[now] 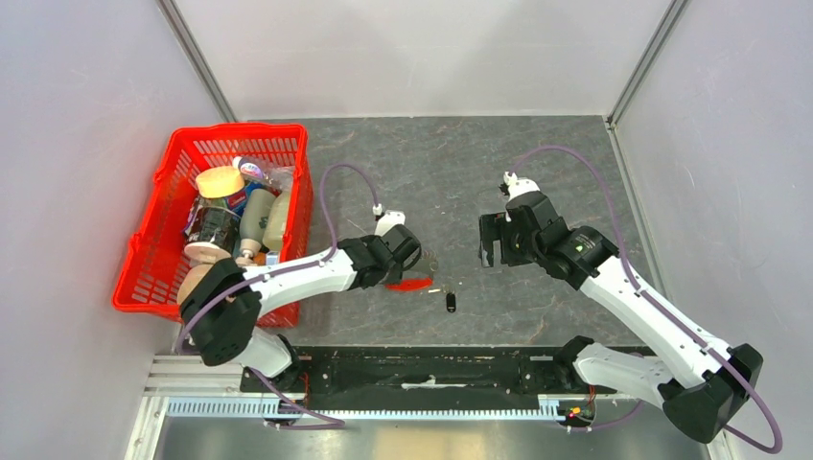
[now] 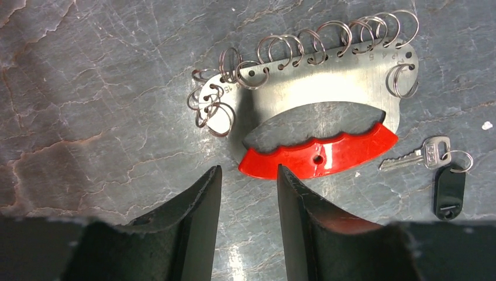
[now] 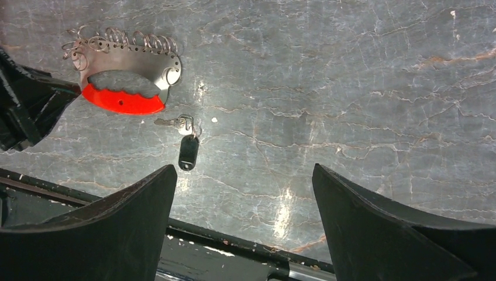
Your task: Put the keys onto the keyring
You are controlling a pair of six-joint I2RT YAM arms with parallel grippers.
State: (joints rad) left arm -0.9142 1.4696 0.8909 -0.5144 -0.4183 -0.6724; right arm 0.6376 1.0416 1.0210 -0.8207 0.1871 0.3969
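White left arm [image 1: 297,273] stretches, tool [image 2: 248,175] beside keyring [image 2: 327,88].

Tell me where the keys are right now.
In the top view, the keys lie on the table just right of the keyring, not touching it, between the arms.

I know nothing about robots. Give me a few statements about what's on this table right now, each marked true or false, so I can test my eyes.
1. The keys already hang on the keyring. False: they lie on the table beside it, threaded on none of its rings.
2. The left claw and the right claw are both open and empty. True.
3. The red basket stands on the right arm's side. False: it stands on the left arm's side.
4. The keyring's red strip is its edge nearest the left claw. True.
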